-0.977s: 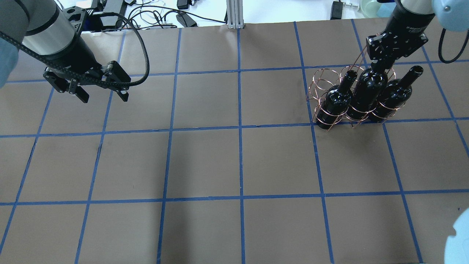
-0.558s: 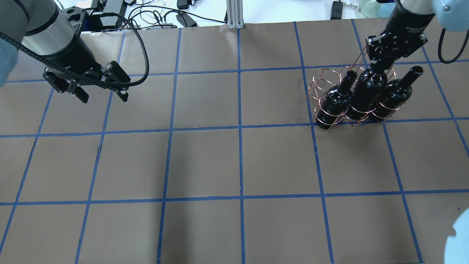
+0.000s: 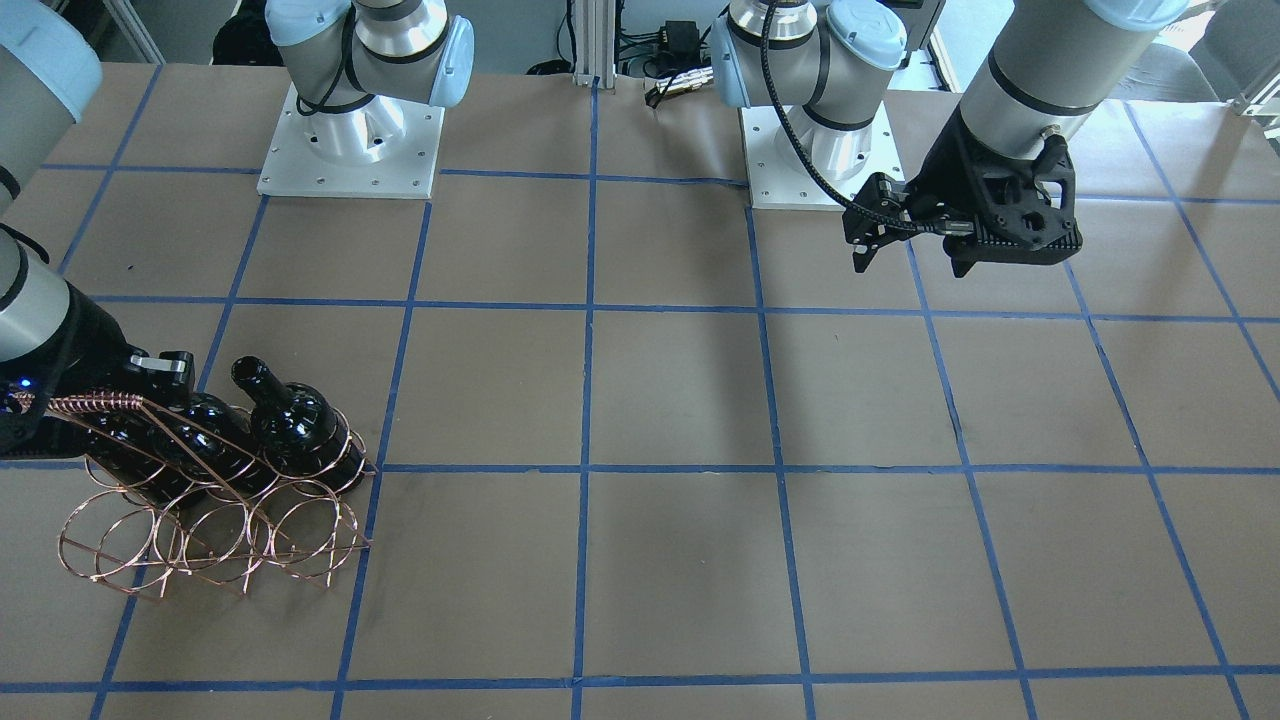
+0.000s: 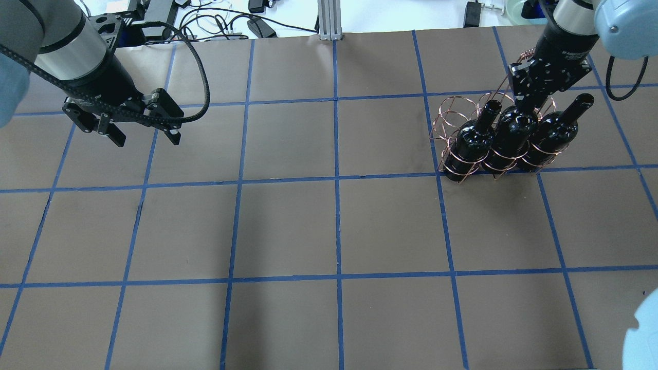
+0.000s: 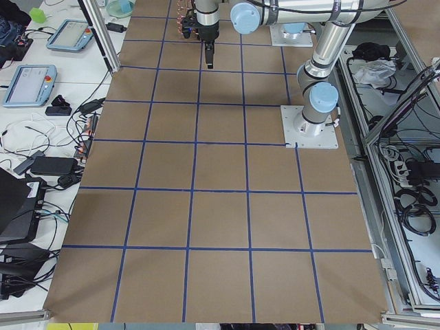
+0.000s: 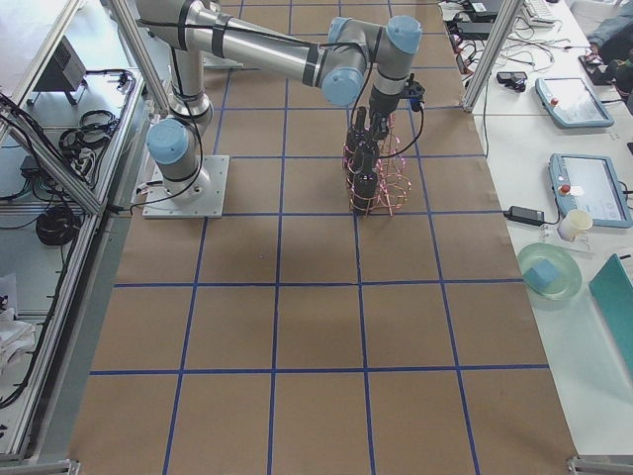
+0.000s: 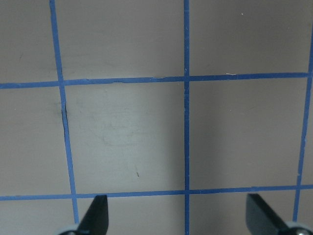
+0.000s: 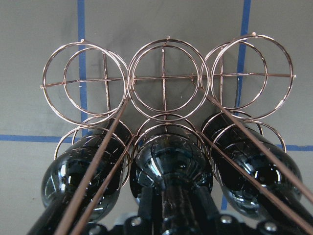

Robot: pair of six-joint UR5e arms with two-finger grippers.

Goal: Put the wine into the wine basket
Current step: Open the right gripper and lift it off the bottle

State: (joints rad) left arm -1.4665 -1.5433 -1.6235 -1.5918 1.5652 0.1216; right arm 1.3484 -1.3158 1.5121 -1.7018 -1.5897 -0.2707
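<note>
The copper wire wine basket (image 4: 452, 110) stands on the table's far right and holds three glossy black bottles in its lower rings. My right gripper (image 4: 527, 100) is shut on the neck of the middle wine bottle (image 4: 506, 139), which sits in the centre ring; its fingers show on both sides of the neck. Two identical bottles (image 4: 470, 144) (image 4: 552, 136) flank it. In the right wrist view the middle bottle (image 8: 171, 166) runs down into the gripper, and the basket's upper rings (image 8: 164, 73) are empty. My left gripper (image 4: 145, 134) is open and empty above the far-left table, fingertips (image 7: 100, 215) wide apart.
Brown paper with a blue tape grid (image 4: 336, 180) covers the table. Cables and devices (image 4: 226, 25) and an aluminium post (image 4: 329, 20) lie beyond the far edge. The two arm bases (image 3: 350, 150) (image 3: 830, 150) stand on the robot's side.
My right gripper has moved the middle bottle down and deeper into its ring, level with its neighbours. The left arm has barely shifted and stays open.
</note>
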